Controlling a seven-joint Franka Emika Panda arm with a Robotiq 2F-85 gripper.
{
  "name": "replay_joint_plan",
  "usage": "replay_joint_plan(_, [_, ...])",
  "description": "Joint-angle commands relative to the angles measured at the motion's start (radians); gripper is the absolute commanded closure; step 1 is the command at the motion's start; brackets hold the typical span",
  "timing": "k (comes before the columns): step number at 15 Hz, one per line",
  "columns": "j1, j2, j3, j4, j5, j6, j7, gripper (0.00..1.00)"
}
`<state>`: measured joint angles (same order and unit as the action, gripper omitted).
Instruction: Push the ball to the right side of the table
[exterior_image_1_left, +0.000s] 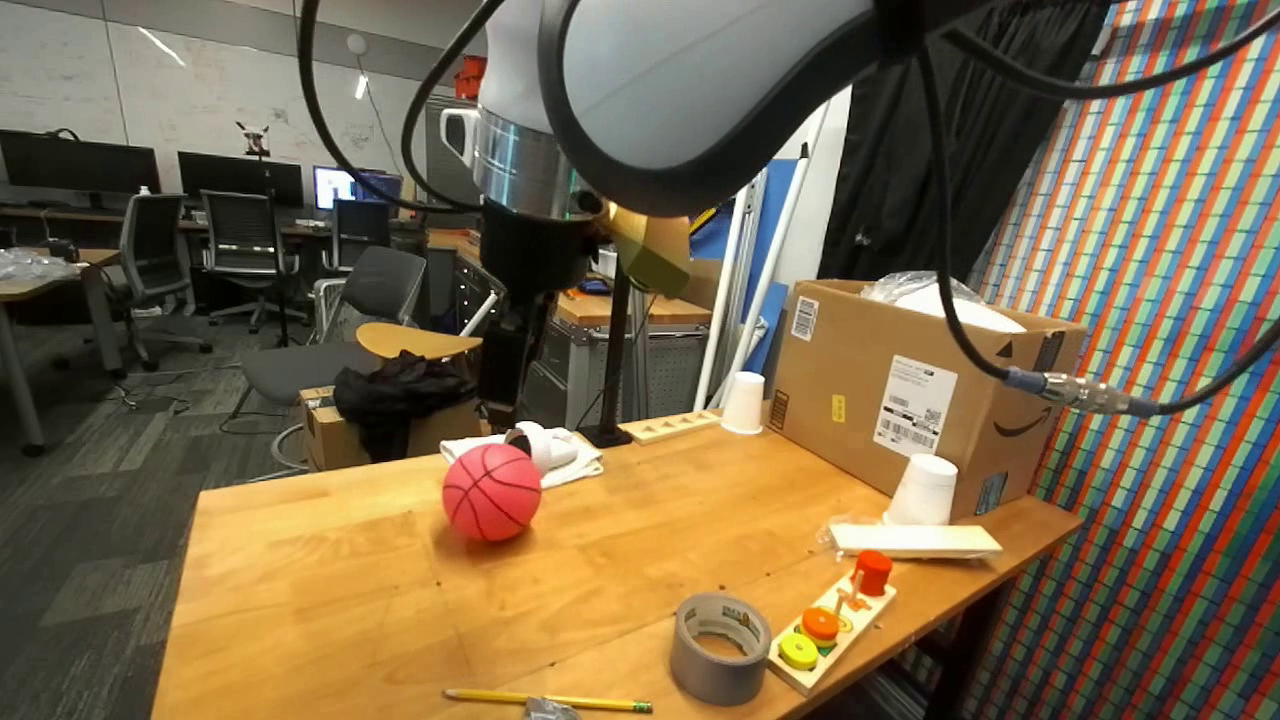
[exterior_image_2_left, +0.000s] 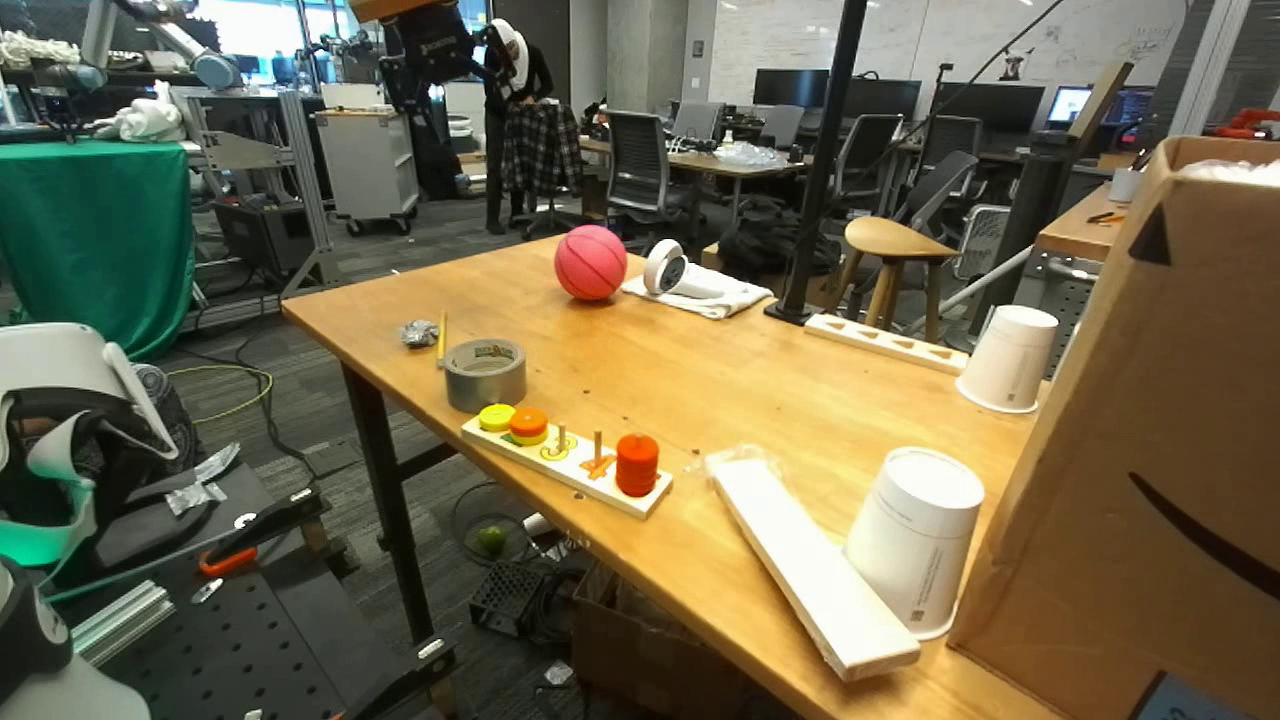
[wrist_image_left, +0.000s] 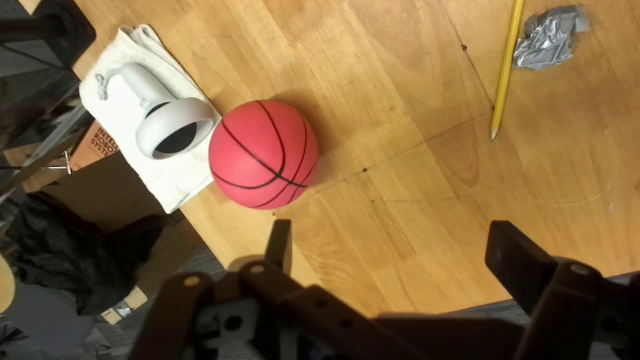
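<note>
From the wrist view I read the pincer (wrist_image_left: 390, 241) as spread wide, its two fingers (wrist_image_left: 520, 262) well apart with the worktop (wrist_image_left: 380, 105) showing between them. In an exterior view it hung up in the air, well clear of the pink ball (exterior_image_2_left: 591, 262). The ball sat on the worktop near an edge, right beside a folded white cloth (wrist_image_left: 167, 177) that carried a white controller (wrist_image_left: 172, 112); whether ball and cloth touched, I couldn't make out. On the other side of the ball lay a yellow pencil (wrist_image_left: 506, 75), with a crumpled wad of silver tape (wrist_image_left: 549, 42) just beside it. I also had a roll of grey tape (exterior_image_2_left: 485, 387) near the worktop's edge, beside a peg board (exterior_image_2_left: 570, 470) with red discs (exterior_image_2_left: 637, 465) stacked at one end and yellow and orange ones at the other. Farther along, a long white bar (exterior_image_2_left: 810, 570) lay beside an upturned paper cup (exterior_image_2_left: 918, 540), close to the cardboard box (exterior_image_2_left: 1130, 400), and another upturned cup (exterior_image_2_left: 1008, 360) stood near it too.
</note>
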<state>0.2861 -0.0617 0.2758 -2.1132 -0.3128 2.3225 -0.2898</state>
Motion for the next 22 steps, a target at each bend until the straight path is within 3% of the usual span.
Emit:
replay_joint_plan(1, [0.011,0.076,0.019,0.072,-0.071,-0.014,-0.103,0.00])
replay_joint_plan(9, [0.061,0.361,0.034,0.403,-0.175,-0.119,-0.177,0.00])
replay_joint_plan(18, [0.125,0.676,-0.011,0.791,-0.193,-0.225,-0.283,0.00])
replay_joint_plan(22, [0.118,0.771,-0.033,0.876,-0.156,-0.258,-0.320,0.00])
